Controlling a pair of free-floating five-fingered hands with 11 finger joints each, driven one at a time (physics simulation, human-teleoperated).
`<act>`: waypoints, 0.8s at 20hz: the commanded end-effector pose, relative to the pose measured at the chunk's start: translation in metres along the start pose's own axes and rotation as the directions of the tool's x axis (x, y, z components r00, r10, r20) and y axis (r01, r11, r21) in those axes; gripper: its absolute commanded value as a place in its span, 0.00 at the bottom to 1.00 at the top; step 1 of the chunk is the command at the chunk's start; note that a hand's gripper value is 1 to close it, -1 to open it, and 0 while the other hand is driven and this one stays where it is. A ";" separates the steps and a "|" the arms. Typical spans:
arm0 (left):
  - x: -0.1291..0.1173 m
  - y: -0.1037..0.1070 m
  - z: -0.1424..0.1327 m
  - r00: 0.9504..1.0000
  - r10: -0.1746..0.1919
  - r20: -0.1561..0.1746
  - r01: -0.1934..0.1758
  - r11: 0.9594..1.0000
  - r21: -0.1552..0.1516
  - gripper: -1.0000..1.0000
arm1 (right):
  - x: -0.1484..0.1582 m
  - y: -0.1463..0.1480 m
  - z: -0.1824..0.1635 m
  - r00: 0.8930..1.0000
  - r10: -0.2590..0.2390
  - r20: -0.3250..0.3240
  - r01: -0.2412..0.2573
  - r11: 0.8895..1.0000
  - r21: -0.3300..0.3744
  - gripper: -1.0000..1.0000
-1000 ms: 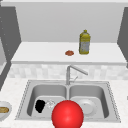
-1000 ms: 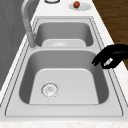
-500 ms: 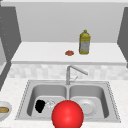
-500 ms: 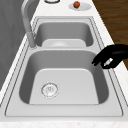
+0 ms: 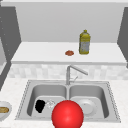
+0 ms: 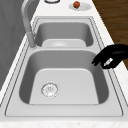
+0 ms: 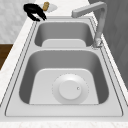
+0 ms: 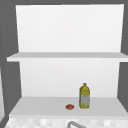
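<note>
My left hand (image 5: pixel 40 105) hangs over the front part of the left basin (image 5: pixel 37 92), close to the drain (image 5: pixel 50 103). In the left side view the hand (image 6: pixel 113 55) is above that basin's front rim, its fingers relaxed and drooping, with nothing in them. The right side view has the same hand (image 7: pixel 33 10) at the far basin's front edge. A white plate (image 5: pixel 86 106) lies flat in the right basin (image 7: pixel 100 75). A big red ball (image 5: pixel 67 115) covers the sink's front rim in the front view.
The faucet (image 5: pixel 68 73) rises behind the divider, its spout pointing right. On the shelf behind stand a yellow bottle (image 5: pixel 84 42) and a small orange-red item (image 5: pixel 69 52). A bowl of brownish food (image 5: pixel 3 110) sits on the left counter, and a plate with a red item (image 6: pixel 76 4) on the right counter.
</note>
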 end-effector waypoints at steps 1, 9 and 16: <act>0.000 0.000 0.000 1.000 0.000 0.000 0.000 1.000 0.000 0.50 | -0.008 0.015 -0.005 1.000 0.001 0.003 -0.001 1.000 0.000 1.00; 0.000 0.000 0.000 1.000 0.000 0.000 0.000 1.000 0.000 0.50 | -0.021 0.056 -0.002 1.000 0.006 -0.015 -0.007 1.000 -0.029 1.00; 0.000 0.000 0.000 1.000 0.000 0.000 0.000 1.000 0.000 0.50 | -0.030 0.074 -0.009 1.000 0.009 -0.004 -0.009 1.000 -0.006 1.00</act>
